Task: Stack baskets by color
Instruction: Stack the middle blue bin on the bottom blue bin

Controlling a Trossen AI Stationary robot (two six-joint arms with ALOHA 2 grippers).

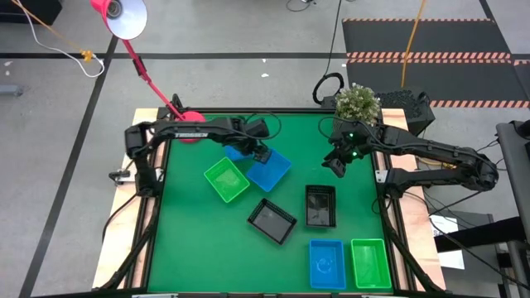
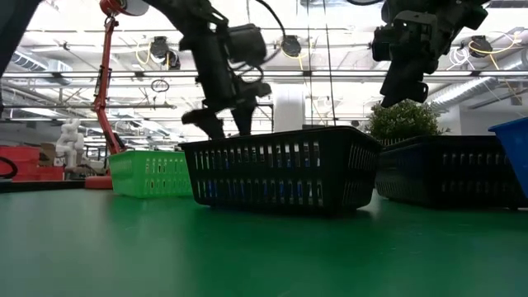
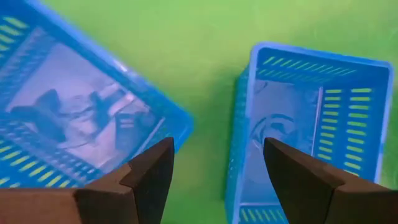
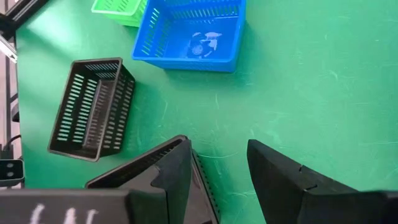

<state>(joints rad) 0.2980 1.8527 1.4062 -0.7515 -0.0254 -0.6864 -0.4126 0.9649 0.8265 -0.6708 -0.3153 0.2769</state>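
Observation:
Two blue baskets (image 1: pixel 273 171) (image 1: pixel 235 151) lie side by side on the green table, far of centre, next to a green basket (image 1: pixel 226 180). My left gripper (image 3: pixel 214 167) hangs open just above them, its fingers over the gap between the tilted one (image 3: pixel 74 118) and the other (image 3: pixel 311 112). Two black baskets (image 1: pixel 272 220) (image 1: pixel 320 205) sit mid-table. Another blue basket (image 1: pixel 326 263) and a green one (image 1: pixel 370 263) stand at the near edge. My right gripper (image 1: pixel 335 164) hovers open, high over the far right of the table.
A pink lamp base (image 1: pixel 190 128) with its red stem stands at the far left edge. A potted plant (image 1: pixel 356 101) stands at the far right. Bare green mat (image 1: pixel 199 248) lies at the near left. In the low view a black basket (image 2: pixel 276 169) is closest.

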